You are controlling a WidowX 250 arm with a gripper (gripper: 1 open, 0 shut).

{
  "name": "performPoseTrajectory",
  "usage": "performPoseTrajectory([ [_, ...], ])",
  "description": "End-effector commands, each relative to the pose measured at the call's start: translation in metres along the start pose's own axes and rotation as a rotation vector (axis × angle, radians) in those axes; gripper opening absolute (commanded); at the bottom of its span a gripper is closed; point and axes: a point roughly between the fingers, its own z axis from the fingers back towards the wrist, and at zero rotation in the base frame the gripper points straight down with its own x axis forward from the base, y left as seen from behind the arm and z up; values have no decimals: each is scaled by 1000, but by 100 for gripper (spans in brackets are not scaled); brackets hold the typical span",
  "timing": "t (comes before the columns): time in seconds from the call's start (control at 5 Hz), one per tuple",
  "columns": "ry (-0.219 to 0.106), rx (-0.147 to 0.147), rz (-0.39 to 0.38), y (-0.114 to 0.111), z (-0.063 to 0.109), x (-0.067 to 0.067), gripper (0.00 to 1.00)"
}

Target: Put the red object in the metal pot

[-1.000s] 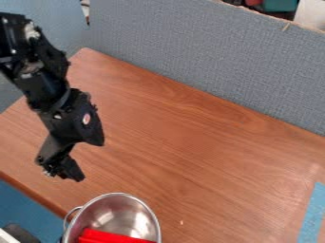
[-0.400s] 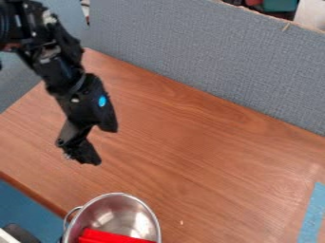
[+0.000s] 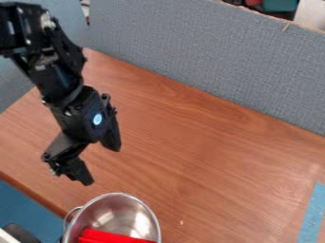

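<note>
The red object point(image 3: 99, 234) is already lying inside the metal pot point(image 3: 117, 220), just below the gripper point(image 3: 70, 170) (fingers spread, holding nothing), which is hanging over the worktop point(image 3: 203, 142).

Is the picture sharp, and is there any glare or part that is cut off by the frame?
In the camera view the whole picture is soft and low in detail; the gripper looks slightly smeared, though its jaws read as open. The metal pot shows bright reflections on its rim and is cut off by the bottom edge, as is the red object inside it. The table is evenly lit, without hard shadows.
</note>
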Motion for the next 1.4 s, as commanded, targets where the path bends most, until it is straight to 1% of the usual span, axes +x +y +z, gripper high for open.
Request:
performPoseTrajectory([
  [0.0, 23, 20, 68, 13, 17, -28, 100],
  [0.2, 44, 26, 122, 20, 36, -40, 100],
  [0.4, 29, 25, 126, 22, 28, -16, 100],
  [0.6, 47, 29, 161, 26, 25, 12, 100],
  [0.8, 19, 42, 214, 21, 24, 33, 100],
  [1.0, 1, 6, 101, 6, 14, 83, 100],
  [1.2, -9, -19, 69, -4, -7, 129, 100],
])
